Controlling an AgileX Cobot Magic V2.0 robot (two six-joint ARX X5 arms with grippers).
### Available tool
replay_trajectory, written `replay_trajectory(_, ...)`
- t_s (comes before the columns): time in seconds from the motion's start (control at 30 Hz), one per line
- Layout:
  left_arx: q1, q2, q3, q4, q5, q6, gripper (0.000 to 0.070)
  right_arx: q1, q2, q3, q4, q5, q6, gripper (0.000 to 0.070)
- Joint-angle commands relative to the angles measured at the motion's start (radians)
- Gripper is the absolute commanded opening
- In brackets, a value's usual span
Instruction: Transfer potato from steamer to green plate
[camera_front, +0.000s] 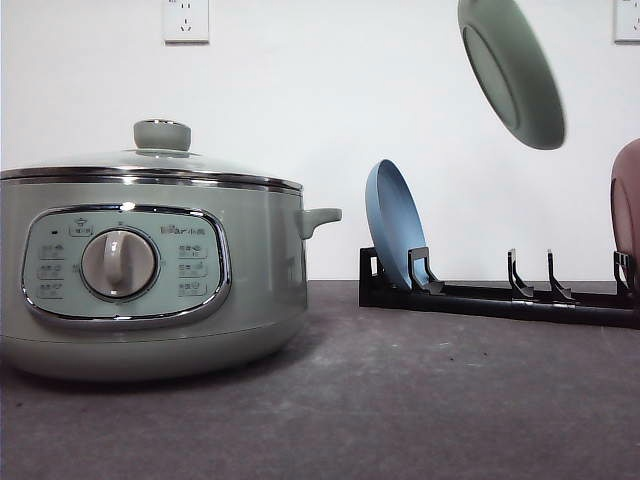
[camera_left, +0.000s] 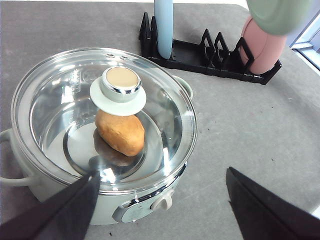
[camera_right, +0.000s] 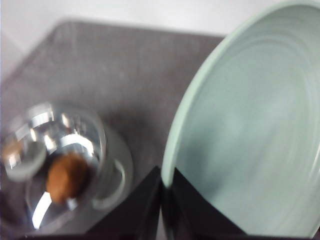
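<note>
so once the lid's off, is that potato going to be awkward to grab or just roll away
The potato looks rounded and lumpy with smooth skin, so it would likely roll or twist if nudged off-centre. It looks solid, so probably stiff under the fingers rather than squashy. It sits on the shiny floor of the steamer, which may let it slide.

Upright in a black dish rack (camera_front: 500, 298) on the grey tabletop (camera_front: 400, 400): blue plate (camera_front: 395, 225), pink plate (camera_left: 262, 50). Wall sockets (camera_front: 186, 19) behind.

Both hands (camera_left: 160, 210) have black, wedge-shaped fingers (camera_right: 145, 210).
</note>
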Motion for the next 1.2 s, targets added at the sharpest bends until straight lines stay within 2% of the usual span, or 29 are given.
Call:
replay_trajectory(0.0,-0.002,0.004,0.021,0.011,0.005,0.003,0.0515,0.035,-0.004,0.027,-0.047,0.047,-0.093,0.0007)
replay_trajectory(0.27,-0.002,0.004,0.021,0.011,0.005,0.006,0.0515,0.223,-0.022,0.023,-0.291,0.258,-0.183,0.0007)
replay_trajectory(0.5,-0.002,0.004,0.021,0.011,0.005,0.006,0.0515,0.384,-0.021,-0.066,-0.326,0.397,-0.166,0.0006)
replay_trajectory(0.7,-0.002,0.004,0.021,0.011,0.005,0.006,0.0515,0.499,-0.021,-0.258,-0.295,0.465,-0.140,0.0006)
replay_trajectory(0.9,-0.002,0.005,0.021,0.013,0.005,0.006,0.0515,0.613,-0.021,-0.468,-0.175,0.527,-0.100,0.0006)
replay_trajectory(1.17,-0.002,0.004,0.021,0.014,0.005,0.006,0.0515,0.722,-0.008,-0.619,-0.043,0.585,-0.067,0.0006)
